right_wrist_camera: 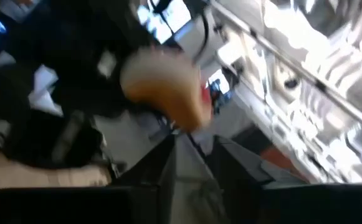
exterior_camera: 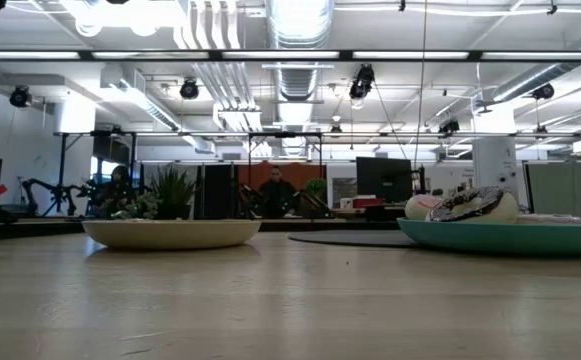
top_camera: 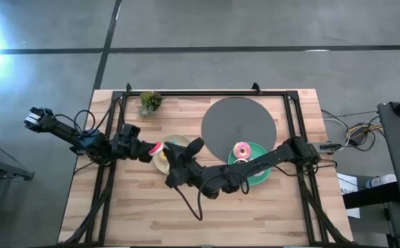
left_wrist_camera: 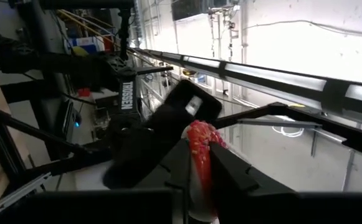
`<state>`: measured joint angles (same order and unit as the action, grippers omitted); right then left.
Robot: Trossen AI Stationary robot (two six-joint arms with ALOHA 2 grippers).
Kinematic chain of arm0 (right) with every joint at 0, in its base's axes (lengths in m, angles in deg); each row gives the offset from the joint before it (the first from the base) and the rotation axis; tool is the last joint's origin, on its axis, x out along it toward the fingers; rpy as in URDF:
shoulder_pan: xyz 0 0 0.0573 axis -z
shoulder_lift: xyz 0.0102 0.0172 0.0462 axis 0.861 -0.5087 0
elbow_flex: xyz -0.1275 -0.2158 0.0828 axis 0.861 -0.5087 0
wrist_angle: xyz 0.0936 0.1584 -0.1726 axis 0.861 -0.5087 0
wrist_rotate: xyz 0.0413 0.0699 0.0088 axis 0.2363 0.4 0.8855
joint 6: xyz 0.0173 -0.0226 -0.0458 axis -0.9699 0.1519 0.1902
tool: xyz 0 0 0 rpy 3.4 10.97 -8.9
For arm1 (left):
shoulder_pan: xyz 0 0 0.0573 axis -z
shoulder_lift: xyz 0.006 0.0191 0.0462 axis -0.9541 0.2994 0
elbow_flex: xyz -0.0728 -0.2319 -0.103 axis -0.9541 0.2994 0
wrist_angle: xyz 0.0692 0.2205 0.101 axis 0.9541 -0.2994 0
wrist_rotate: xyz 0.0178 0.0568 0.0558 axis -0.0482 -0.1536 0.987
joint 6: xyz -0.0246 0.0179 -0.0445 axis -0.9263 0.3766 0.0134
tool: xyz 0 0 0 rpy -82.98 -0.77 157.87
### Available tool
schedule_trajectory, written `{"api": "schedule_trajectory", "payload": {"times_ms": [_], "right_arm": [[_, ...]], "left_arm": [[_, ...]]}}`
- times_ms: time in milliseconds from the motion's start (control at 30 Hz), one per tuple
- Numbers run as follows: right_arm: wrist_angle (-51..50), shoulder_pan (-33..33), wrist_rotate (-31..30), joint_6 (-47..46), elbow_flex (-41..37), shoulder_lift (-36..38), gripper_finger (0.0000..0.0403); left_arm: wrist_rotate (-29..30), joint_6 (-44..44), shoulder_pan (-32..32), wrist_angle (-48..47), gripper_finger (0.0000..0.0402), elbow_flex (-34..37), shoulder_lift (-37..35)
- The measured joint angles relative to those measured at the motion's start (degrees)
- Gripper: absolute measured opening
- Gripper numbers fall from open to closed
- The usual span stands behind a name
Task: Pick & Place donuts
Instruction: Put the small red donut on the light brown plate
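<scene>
Wooden tabletop [top_camera: 138, 213]: viewed from above, with both arms meeting over its middle.

Left gripper [top_camera: 151, 149]: positioned above the left rim of the cream plate [top_camera: 164, 164], near the middle of the tabletop. A red mini donut [top_camera: 155, 147] is clamped edge-on between its fingers; in the left wrist view the same ring [left_wrist_camera: 200, 149] is seen pinched between the two dark fingers [left_wrist_camera: 230, 171].

Right gripper [top_camera: 186, 149]: raised over the cream plate, just beside the left gripper and facing it. A brown, blurred object [right_wrist_camera: 165, 87] is seen ahead of its fingers in the right wrist view; whether it is held cannot be told, but the jaws are slightly open.

Cream plate: shown in the low view [exterior_camera: 170, 233] as a shallow dish resting flat on the wood, left of centre.

Teal plate [top_camera: 260, 173]: set right of centre, partly overlapped by the right arm. A pink donut [top_camera: 241, 150] lies on it, at the side nearest the far edge.

Dark round mat [top_camera: 237, 120]: lying toward the far edge, touching or overlapping the teal plate.

Small potted plant [top_camera: 149, 102]: standing near the far edge, left of the mat.
</scene>
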<state>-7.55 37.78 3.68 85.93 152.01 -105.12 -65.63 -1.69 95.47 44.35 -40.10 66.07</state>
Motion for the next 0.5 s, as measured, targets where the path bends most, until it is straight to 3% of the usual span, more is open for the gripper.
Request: {"api": "schedule_trajectory", "payload": {"times_ms": [167, 300, 400, 500], "right_arm": [[-6.44, -1.01, -8.09, -7.44, -0.09, 0.00, 0.0153], [-14.73, -2.52, -13.50, -18.83, -0.09, 0.62, 0.0180], [-27.30, -3.33, -14.38, -36.67, -0.11, 3.59, 0.0182], [-45.52, -3.65, -14.10, -62.57, 0.07, 8.48, 0.0178]], "left_arm": [[2.45, 2.43, -0.04, -3.95, 0.0024, 0.00, -0.39], [6.53, 2.28, -0.04, -15.66, 0.0024, 0.00, -0.39], [11.78, -0.08, -0.04, -29.73, 0.0024, 0.00, -0.11], [15.54, -5.62, -0.18, -42.94, 0.0024, 0.00, 0.44]]}}
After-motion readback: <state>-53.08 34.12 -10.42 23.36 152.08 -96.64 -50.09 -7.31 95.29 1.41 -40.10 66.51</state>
